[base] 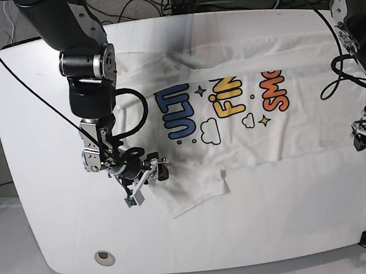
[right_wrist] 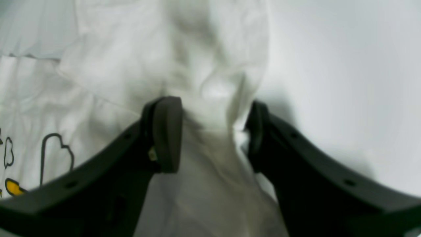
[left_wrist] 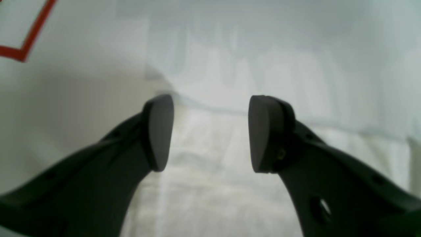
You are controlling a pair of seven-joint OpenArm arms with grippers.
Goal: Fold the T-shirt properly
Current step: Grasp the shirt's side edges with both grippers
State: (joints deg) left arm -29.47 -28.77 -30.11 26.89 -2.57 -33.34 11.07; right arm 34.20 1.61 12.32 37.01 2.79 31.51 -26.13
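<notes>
The large white T-shirt is soft, matt cotton-like cloth, creased and rumpled, its coloured print flat and slightly glossier. The white rounded tabletop looks hard, smooth and faintly sheened. Both black grippers' fingers appear matt moulded plastic with smooth, dull pads.

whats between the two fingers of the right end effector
A rumpled bunch of the T-shirt, near its sleeve, lies between the open right end effector fingers, seen in the right wrist view.
</notes>
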